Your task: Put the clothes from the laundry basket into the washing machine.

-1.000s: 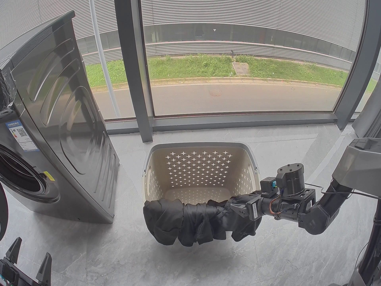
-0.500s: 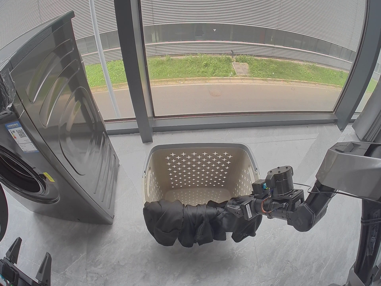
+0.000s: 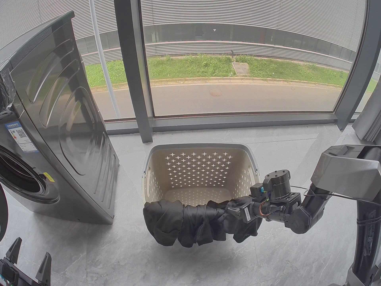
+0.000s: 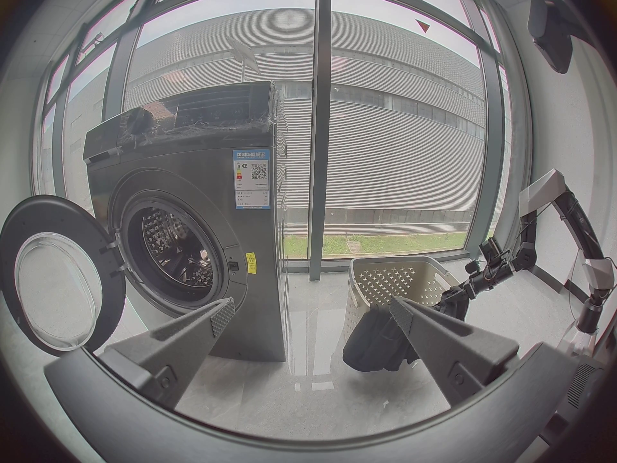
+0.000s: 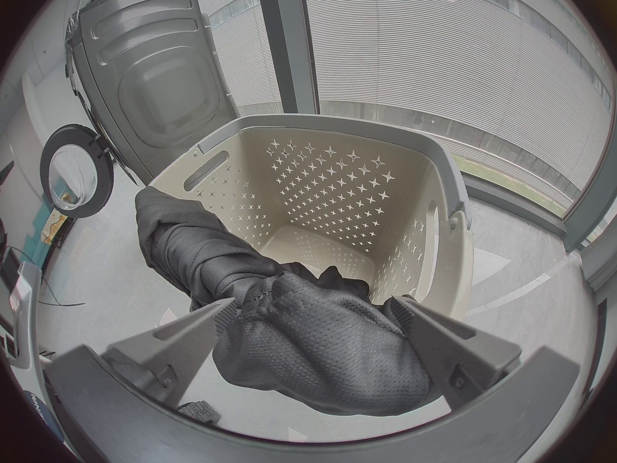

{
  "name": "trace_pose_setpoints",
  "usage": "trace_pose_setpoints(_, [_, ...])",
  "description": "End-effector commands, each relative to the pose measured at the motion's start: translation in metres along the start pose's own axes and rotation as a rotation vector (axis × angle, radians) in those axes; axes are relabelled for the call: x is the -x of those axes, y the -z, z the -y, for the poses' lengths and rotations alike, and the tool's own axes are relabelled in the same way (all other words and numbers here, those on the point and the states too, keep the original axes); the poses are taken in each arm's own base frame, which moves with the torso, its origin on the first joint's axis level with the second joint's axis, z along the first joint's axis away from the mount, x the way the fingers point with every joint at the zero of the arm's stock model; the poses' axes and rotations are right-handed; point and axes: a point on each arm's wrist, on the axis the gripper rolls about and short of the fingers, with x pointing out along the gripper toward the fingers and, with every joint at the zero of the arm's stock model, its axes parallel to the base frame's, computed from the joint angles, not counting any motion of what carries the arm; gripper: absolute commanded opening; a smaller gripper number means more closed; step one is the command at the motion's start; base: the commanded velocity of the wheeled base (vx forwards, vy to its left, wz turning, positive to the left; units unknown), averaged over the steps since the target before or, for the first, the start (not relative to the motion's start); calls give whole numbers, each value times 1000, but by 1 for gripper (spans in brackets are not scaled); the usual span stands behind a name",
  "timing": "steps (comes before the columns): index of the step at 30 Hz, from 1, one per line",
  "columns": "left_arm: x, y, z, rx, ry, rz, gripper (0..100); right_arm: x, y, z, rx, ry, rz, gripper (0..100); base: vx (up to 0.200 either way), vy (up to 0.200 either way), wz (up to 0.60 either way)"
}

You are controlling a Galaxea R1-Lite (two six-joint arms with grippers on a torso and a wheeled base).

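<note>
Glazed room, left wrist view: washing machine, its door wide open.

A pale grey stone-look floor meets tall windows with dark frames; outside, daylight shows a road, a grass strip and a ribbed grey building.

Open washing machine beside laundry basket

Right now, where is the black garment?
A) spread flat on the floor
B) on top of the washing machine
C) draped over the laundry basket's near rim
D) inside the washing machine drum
C: the black garment hangs over the near rim of the laundry basket.
</note>
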Motion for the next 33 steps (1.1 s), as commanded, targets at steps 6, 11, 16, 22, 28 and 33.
trace_pose_setpoints(6, [0,5,0,2,-1,-1,100,-1,0,-1,1,-3,-2,0,0,0,0])
trace_pose_setpoints(11, [0,5,0,2,1,1,100,1,-8,-2,3,-4,26,0,0,0,0])
trace_pose_setpoints(16, [0,5,0,2,-1,-1,100,22,-32,-5,6,-8,104,0,0,0,0])
trace_pose_setpoints(22, [0,5,0,3,-1,-1,100,65,-74,-12,6,-13,266,0,0,0,0])
trace_pose_setpoints(28, [0,5,0,3,-2,-1,100,125,-103,-37,-63,-101,471,0,0,0,0])
trace_pose_setpoints(33, [0,5,0,0,-14,0,100,162,-102,-42,-142,-138,621,0,0,0,0])
